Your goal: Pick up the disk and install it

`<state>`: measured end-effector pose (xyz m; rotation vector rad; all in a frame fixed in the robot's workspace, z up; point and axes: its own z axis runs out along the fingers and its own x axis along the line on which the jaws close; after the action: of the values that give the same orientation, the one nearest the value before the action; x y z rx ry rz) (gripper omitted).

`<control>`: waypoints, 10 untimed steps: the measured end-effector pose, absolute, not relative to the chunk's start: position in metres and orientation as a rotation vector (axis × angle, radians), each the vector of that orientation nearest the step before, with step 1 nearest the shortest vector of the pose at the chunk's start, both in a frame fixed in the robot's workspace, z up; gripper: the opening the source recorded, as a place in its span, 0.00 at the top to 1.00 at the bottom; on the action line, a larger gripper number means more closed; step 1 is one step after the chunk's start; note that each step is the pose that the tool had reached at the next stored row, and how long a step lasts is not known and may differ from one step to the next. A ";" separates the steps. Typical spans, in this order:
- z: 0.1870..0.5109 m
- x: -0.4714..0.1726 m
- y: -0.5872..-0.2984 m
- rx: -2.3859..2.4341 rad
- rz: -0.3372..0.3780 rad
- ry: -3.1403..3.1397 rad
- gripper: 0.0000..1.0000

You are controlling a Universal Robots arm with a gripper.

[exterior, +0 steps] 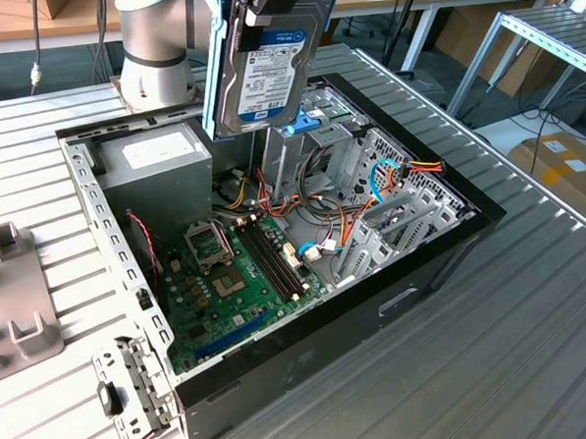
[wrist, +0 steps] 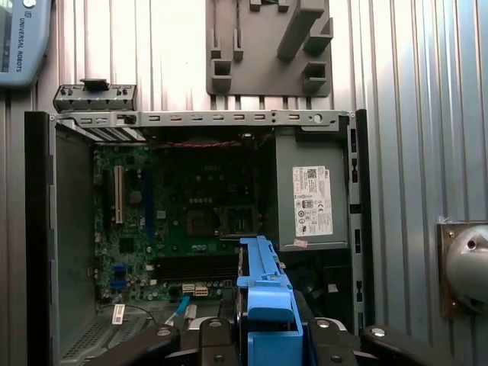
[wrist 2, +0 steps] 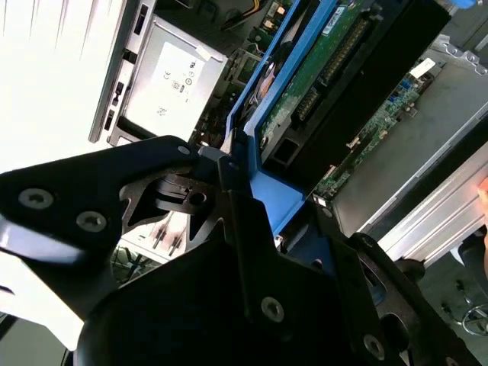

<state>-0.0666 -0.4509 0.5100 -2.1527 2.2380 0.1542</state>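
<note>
Hanging disk [exterior: 265,68]: held on edge in the air over the open case, its labelled face turned to the exterior view and its bright blue carrier frame running down both long sides. In the second wrist view its green circuit-board underside [wrist 2: 320,69] shows, and in the first wrist view it appears edge-on [wrist: 263,297].
Gripper [exterior: 274,6]: clamped on the disk's upper end, one black finger [wrist 2: 160,194] pressed against each side of the blue carrier.
Below the disk: the metal drive cage [exterior: 343,143] with a blue plastic bracket [exterior: 303,126] on top; the disk is clear of both.
Power supply [exterior: 162,153]: grey box in the case's corner, just beside the cage toward the exterior view's left.
Motherboard [exterior: 227,282]: green, flat on the case floor, with the empty processor socket and memory slots exposed.
Cables [exterior: 408,169]: red, yellow and orange bundle near the cage.
Computer case [exterior: 452,250]: black tower lying on its side, side panel off.
Table [exterior: 497,366]: ribbed metal.
Grey fixture [exterior: 12,293]: on the table, apart from the case, at the exterior view's left.
Robot base [exterior: 156,50]: bolted behind the case.
</note>
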 end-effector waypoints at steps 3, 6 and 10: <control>0.510 -0.066 -0.454 -2.153 0.154 2.238 0.63; 0.510 -0.066 -0.458 -2.153 0.154 2.238 0.63; 0.510 -0.066 -0.461 -2.153 0.154 2.238 0.63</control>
<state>-0.0663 -0.4609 0.5101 -2.1527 2.2380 0.1542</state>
